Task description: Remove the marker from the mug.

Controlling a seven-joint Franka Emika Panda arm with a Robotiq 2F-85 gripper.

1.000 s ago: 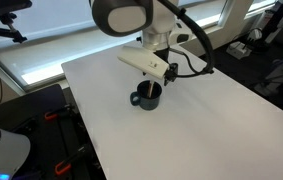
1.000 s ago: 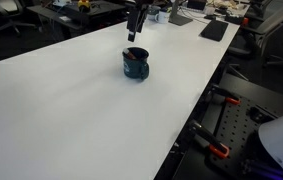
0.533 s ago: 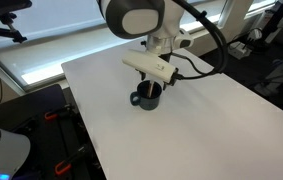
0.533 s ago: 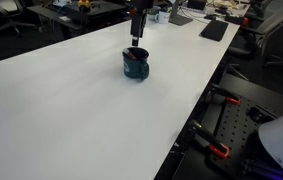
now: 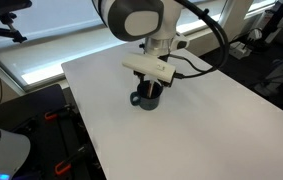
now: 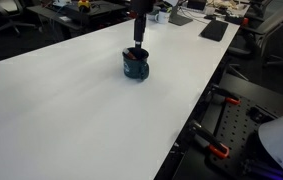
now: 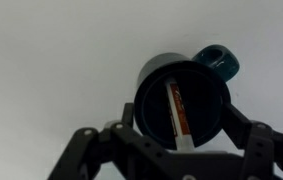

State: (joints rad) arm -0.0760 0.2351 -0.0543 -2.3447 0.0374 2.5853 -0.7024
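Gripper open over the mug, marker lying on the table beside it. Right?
One thing is off: the marker is inside the mug, leaning on its wall, not lying beside it. The wrist view shows that. The gripper is open over the mug, as you said.

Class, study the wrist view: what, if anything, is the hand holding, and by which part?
Nothing yet. The hand is open over the mug, and its fingers stand apart on either side of the marker inside.
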